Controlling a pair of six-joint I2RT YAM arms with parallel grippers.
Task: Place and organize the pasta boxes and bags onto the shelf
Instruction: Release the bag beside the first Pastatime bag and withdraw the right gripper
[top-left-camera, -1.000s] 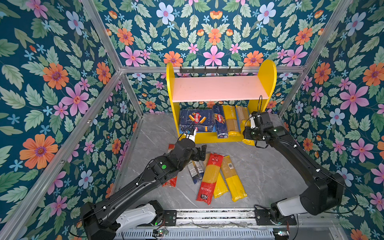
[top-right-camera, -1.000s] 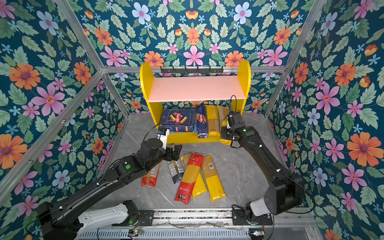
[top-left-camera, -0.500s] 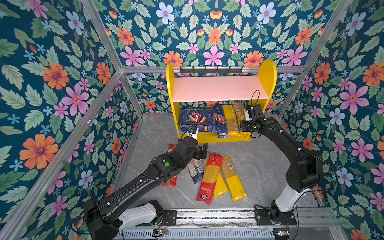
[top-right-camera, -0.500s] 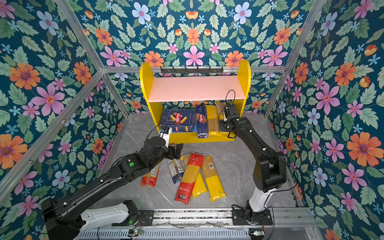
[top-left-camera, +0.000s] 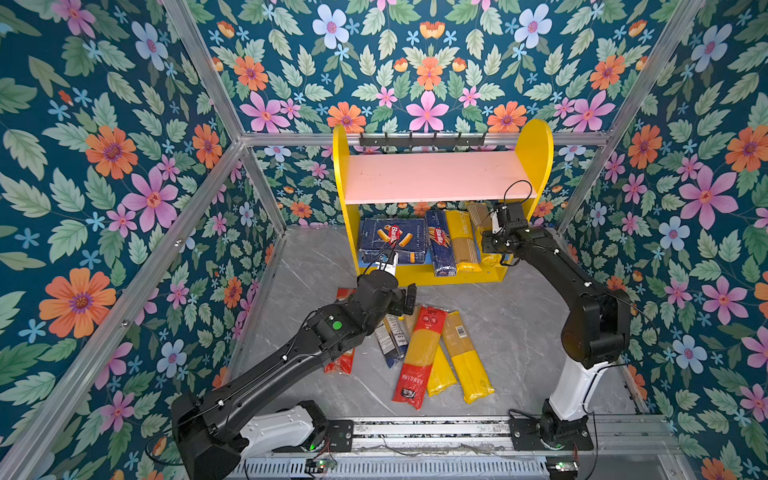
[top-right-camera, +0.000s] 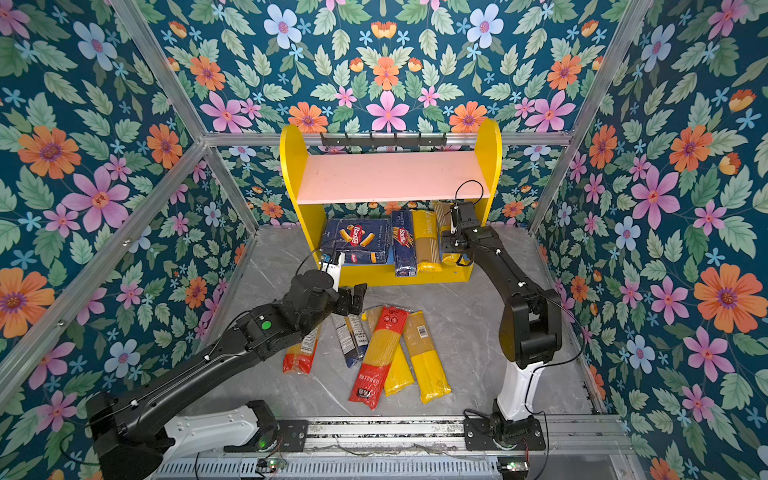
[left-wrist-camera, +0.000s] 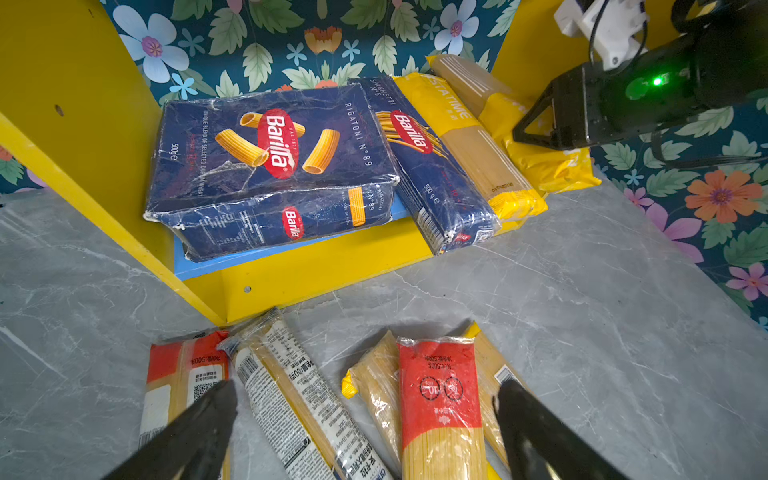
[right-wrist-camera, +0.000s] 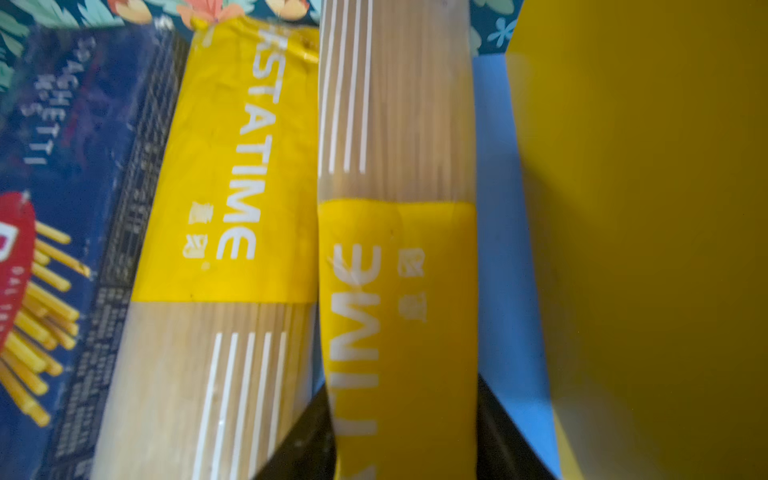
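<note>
Floral walls (top-left-camera: 124, 174), grey marble floor (top-left-camera: 528, 328)

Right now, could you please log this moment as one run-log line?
left gripper: open over five slim spaghetti packets on grey floor | right gripper: around yellow PASTATIME packet on blue lower shelf board, grip unclear

Seeing wide dark-blue rigatoni box (top-left-camera: 392, 241), narrow spaghetti box (top-left-camera: 439, 247) and two yellow PASTATIME bags (top-left-camera: 462, 243) lying side by side on the blue lower board (left-wrist-camera: 208, 258) of the shelf (top-left-camera: 540, 153). Seeing five more bags (top-left-camera: 419, 353) lying loose, partly overlapping, on the surface (top-left-camera: 523, 324) in front.
</note>
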